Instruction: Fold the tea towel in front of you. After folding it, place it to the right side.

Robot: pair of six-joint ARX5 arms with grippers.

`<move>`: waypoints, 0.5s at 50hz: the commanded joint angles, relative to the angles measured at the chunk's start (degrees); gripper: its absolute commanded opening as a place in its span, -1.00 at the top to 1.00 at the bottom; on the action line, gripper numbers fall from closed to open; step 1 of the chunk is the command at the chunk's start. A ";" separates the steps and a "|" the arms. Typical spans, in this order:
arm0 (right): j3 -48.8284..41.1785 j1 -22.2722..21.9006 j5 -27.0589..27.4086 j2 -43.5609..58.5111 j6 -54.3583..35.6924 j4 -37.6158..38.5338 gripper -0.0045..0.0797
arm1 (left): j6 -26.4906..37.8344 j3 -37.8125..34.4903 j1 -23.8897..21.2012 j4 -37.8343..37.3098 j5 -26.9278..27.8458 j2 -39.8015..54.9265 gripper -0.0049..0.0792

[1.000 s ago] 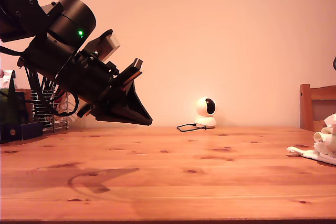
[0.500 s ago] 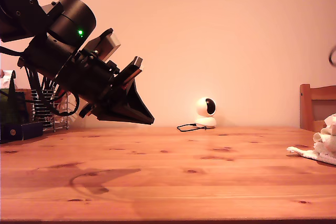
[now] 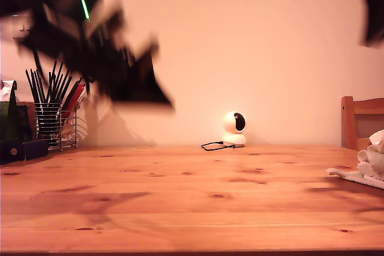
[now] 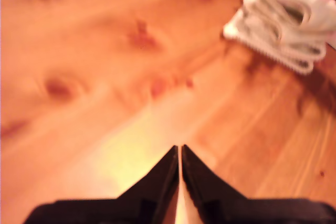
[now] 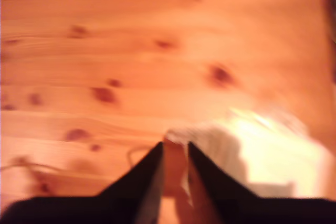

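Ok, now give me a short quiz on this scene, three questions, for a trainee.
1. True or false: the tea towel lies spread flat in the middle of the table.
2. Multiple choice: in the exterior view, what stands at the back of the table, near the middle?
A. a small white camera
B. a mug
C. a bottle
3. Fill in the missing word: in the first wrist view, my first claw holds ____.

Key: 1. False; the towel sits bunched and folded at the exterior view's right edge. 2. A. 3. nothing.
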 commanded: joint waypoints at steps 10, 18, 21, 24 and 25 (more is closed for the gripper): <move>-1.73 8.61 1.53 -5.77 -0.63 11.52 0.92 | 1.05 0.13 0.68 0.02 -3.32 -9.88 0.93; -7.72 13.05 3.41 -11.47 0.72 20.92 0.92 | 1.22 -0.22 0.68 -0.13 -3.76 -13.75 0.93; -11.13 14.84 4.57 -13.97 1.01 24.68 0.92 | 1.57 -0.52 0.68 -0.26 -4.20 -15.08 0.93; -14.47 16.26 4.63 -16.37 1.33 27.61 0.92 | 1.70 -0.76 0.68 -0.46 -4.22 -16.24 0.93; -15.65 16.35 4.76 -17.14 1.70 28.52 0.92 | 1.70 -0.79 0.68 -0.70 -4.22 -16.63 0.93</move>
